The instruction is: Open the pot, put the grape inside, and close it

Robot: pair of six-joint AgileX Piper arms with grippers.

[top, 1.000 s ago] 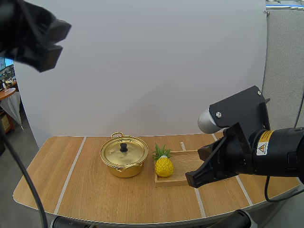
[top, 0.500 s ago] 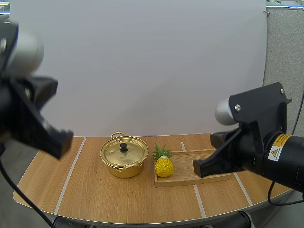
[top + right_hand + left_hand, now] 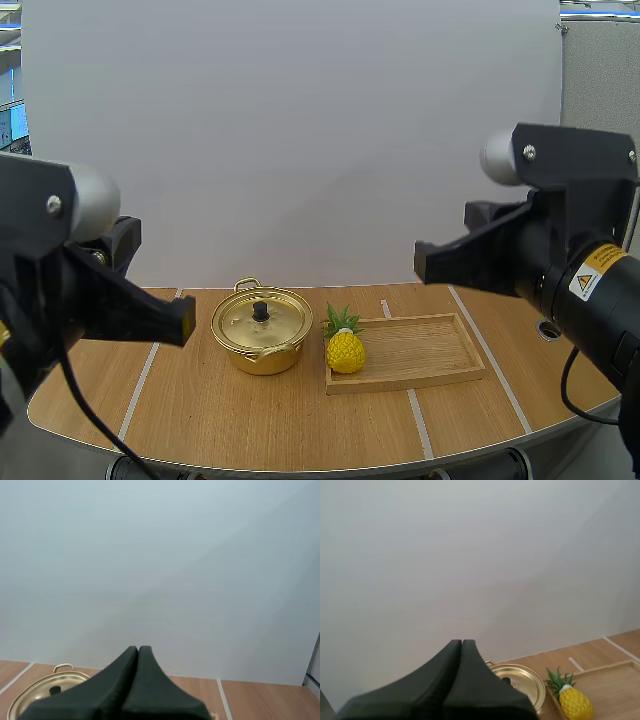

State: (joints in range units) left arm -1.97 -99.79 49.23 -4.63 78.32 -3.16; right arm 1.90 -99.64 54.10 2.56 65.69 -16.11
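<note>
The table (image 3: 250, 420) held a wooden tray (image 3: 420, 345). Just beside it sat the gold pot (image 3: 262, 358), with its lid (image 3: 262, 322) on. The fruit, a yellow pineapple (image 3: 345, 350), stood on the tray's end nearest the pot. The left gripper (image 3: 462, 642) and right gripper (image 3: 138, 649) hung high, both pinched closed, holding nothing. Every step looked done: opening, filling and closing were all finished
</note>
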